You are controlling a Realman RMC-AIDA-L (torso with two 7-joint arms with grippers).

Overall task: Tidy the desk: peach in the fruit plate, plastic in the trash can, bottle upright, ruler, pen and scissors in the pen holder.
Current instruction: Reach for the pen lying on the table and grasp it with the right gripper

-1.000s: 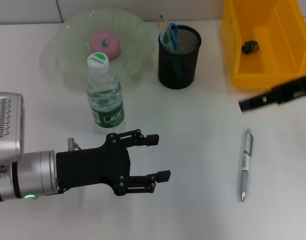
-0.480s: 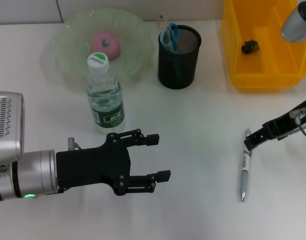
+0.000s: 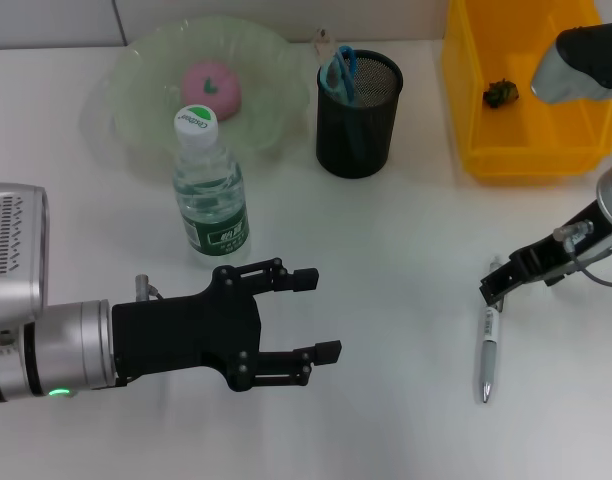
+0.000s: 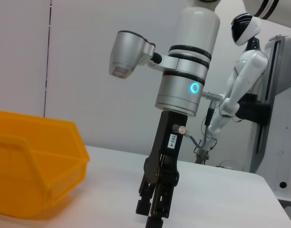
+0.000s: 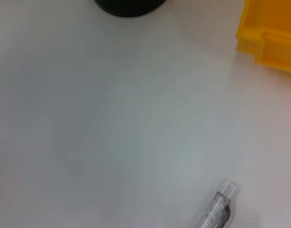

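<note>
Noted on white desk (image 3: 406,230): pale green translucent fruit plate (image 3: 136,110) with pink peach (image 3: 211,85); clear bottle (image 3: 210,190) with white cap and green label; black mesh pen holder (image 3: 359,115) with blue-handled scissors (image 3: 341,70). Also noted: yellow trash can (image 3: 486,110) holding dark plastic (image 3: 501,93); silver-grey pen (image 3: 491,335); black left gripper (image 3: 306,315), black right gripper (image 3: 491,290).

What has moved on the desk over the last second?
Only the right gripper: it swung in from beside the yellow bin and came down to the top end of the pen, which lies untouched. Left gripper, bottle, peach, pen holder unchanged.
</note>
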